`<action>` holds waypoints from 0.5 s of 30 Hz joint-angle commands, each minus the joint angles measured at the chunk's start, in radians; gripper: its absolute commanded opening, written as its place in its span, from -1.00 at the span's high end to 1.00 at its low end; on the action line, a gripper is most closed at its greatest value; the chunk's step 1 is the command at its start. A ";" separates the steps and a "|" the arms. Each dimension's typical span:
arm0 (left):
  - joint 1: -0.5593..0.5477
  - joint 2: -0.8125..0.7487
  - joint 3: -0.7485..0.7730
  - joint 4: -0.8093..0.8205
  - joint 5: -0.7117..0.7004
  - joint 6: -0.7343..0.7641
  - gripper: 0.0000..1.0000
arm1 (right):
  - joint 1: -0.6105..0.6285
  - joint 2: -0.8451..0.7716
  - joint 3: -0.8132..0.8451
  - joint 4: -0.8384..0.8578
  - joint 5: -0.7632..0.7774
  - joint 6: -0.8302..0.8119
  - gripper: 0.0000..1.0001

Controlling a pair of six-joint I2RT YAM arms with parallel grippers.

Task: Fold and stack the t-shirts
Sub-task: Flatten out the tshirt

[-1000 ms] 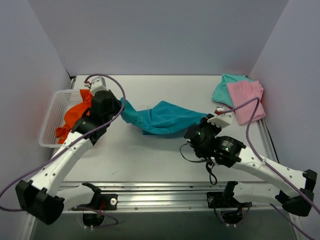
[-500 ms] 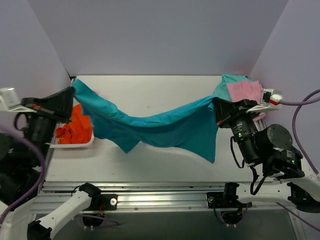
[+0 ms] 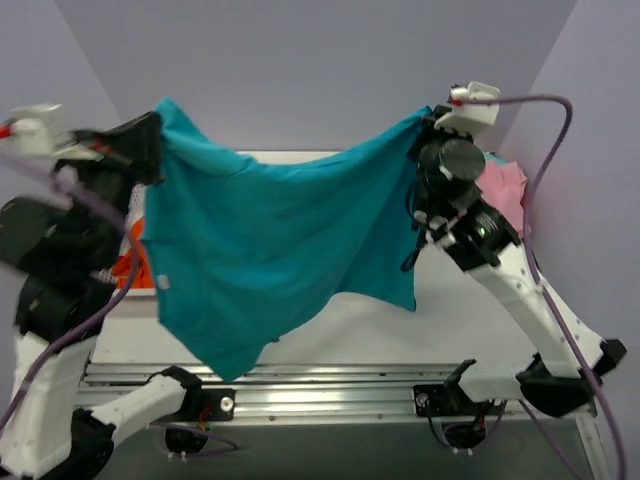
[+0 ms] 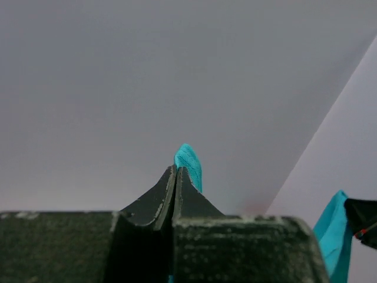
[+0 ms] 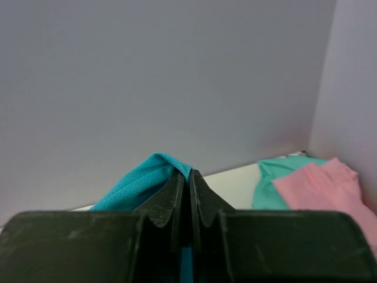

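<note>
Two robot arms hold a teal shirt (image 3: 270,260) spread wide like a curtain above the counter (image 3: 460,320). The left hand (image 4: 177,171), raised above the counter's left side, has its fingers pressed together on one top corner, with a tuft of teal poking out past the tips. The right hand (image 5: 189,174), raised above the counter's far right, pinches the other top corner the same way, and a fold of teal shows just beyond its tips. Between the hands the shirt's top edge sags in a shallow curve. The cloth hangs loose and covers most of the counter in the overhead view. A pink shirt (image 5: 330,191) lies on a mint shirt (image 5: 277,177) at the counter's far right corner. An orange shirt (image 3: 128,268) peeks out at the counter's left edge, mostly hidden.
</note>
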 commanded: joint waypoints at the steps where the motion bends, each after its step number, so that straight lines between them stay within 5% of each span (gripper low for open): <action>1: 0.031 0.156 -0.149 0.075 -0.025 0.017 0.95 | -0.294 0.075 -0.068 -0.082 -0.261 0.217 1.00; 6: 0.176 0.415 -0.419 0.333 0.075 -0.085 0.95 | -0.484 0.308 -0.263 0.063 -0.460 0.403 1.00; 9: 0.210 0.643 -0.452 0.474 0.073 -0.083 0.95 | -0.518 0.598 -0.267 0.126 -0.496 0.455 1.00; 15: 0.288 1.116 -0.190 0.487 0.187 -0.116 0.95 | -0.527 0.986 0.011 0.042 -0.485 0.492 1.00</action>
